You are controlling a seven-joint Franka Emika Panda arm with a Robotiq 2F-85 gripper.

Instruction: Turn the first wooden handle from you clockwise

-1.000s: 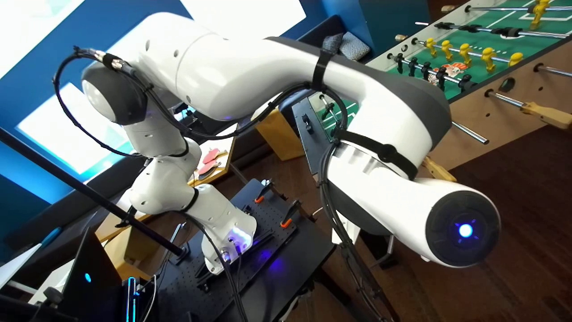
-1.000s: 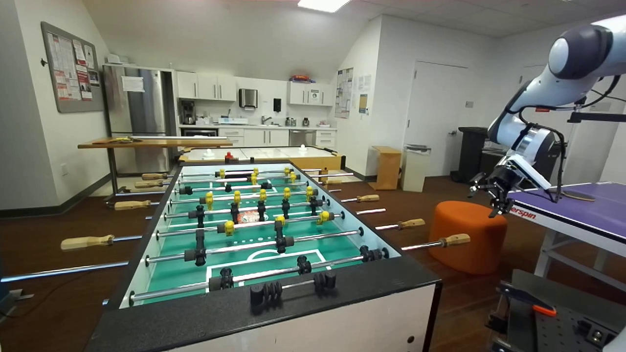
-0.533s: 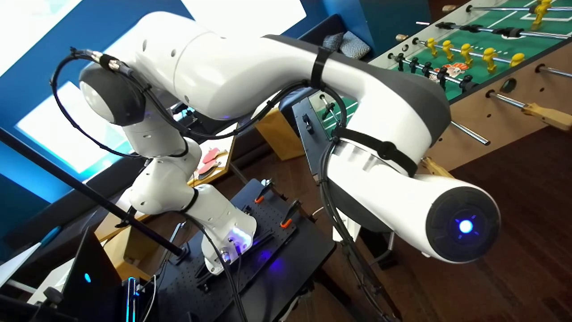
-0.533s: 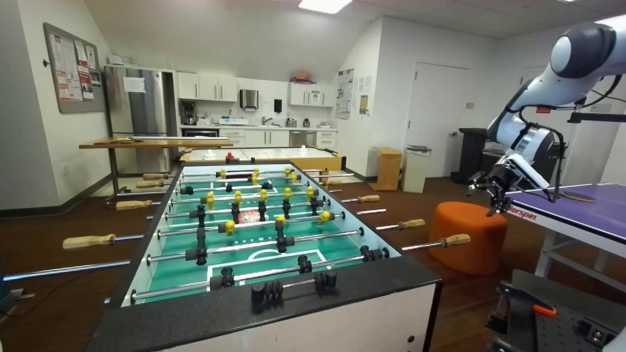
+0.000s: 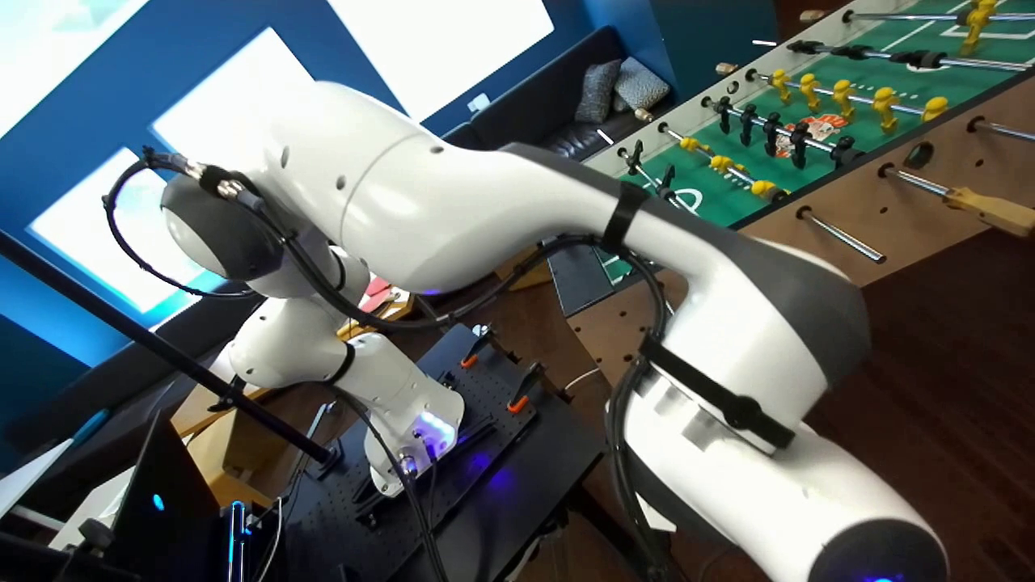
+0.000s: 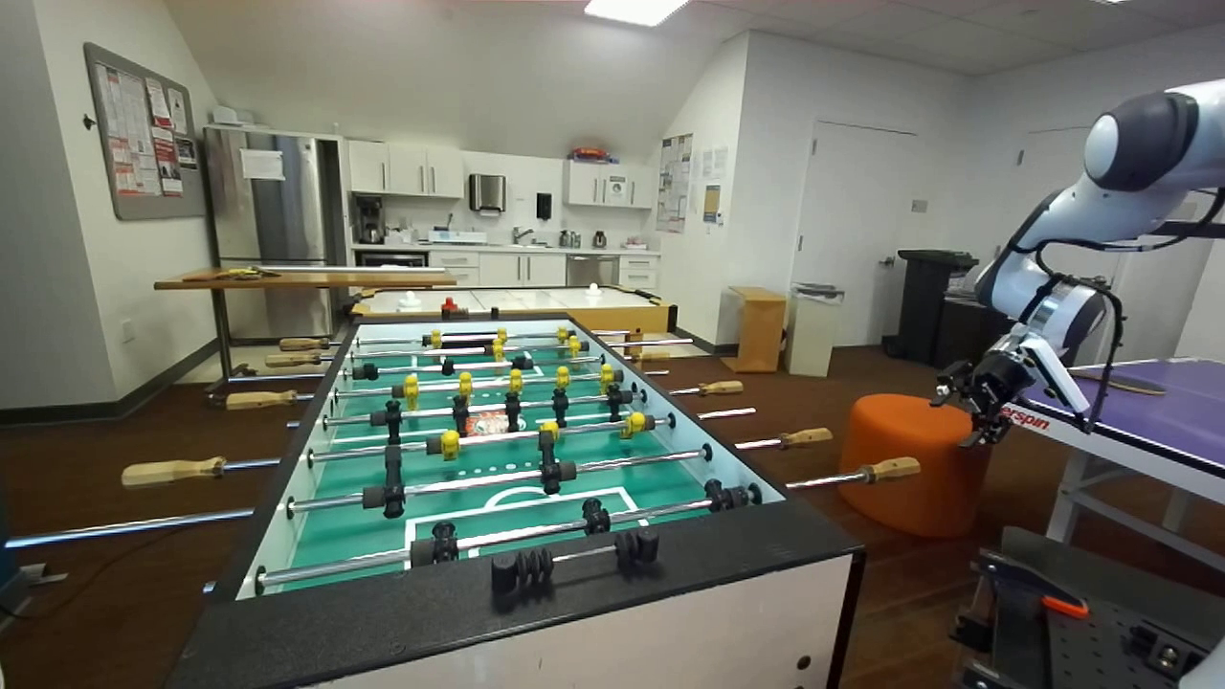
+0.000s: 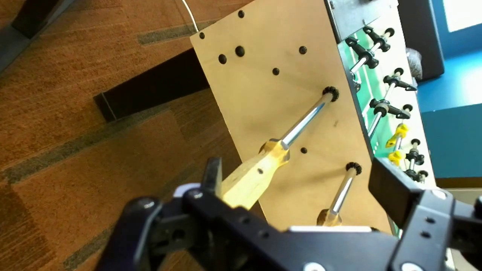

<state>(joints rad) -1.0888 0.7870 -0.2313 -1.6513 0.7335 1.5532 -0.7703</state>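
Handle (image 7: 254, 177), wood, sits on the end of a chrome rod (image 7: 307, 119) sticking out of the tan side of the foosball surface (image 7: 260, 109), first from that surface's near end. Pincer (image 7: 297, 171) is off that same side of the foosball surface, fingers (image 7: 391, 184) spread wide apart; in the wrist view it covers the handle's free end. In an exterior view the handle overlaps an orange stool (image 6: 890, 421) beside the foosball surface, and a gap shows between handle and pincer. Second handle (image 7: 330, 219), also wood, comes next along that side of the foosball surface, lower part hidden behind the pincer. Further along, past a bare rod (image 5: 842, 235), another handle (image 5: 990, 208). Inside the foosball surface, yellow figures (image 6: 449, 444) and black figures (image 6: 390, 500) sit on more rods (image 6: 636, 462). Black beads (image 6: 532, 569) line a short rod (image 6: 584, 555) on its near rim. Arm (image 5: 453, 202), in both exterior views, stands on a black surface (image 5: 558, 453) near the foosball surface's near corner, apart from it. Purple surface (image 6: 1168, 411) with a paddle (image 6: 1139, 388) is beyond the stool, well apart from the foosball surface. Fridge (image 6: 273, 215) stands past the foosball surface's far end.
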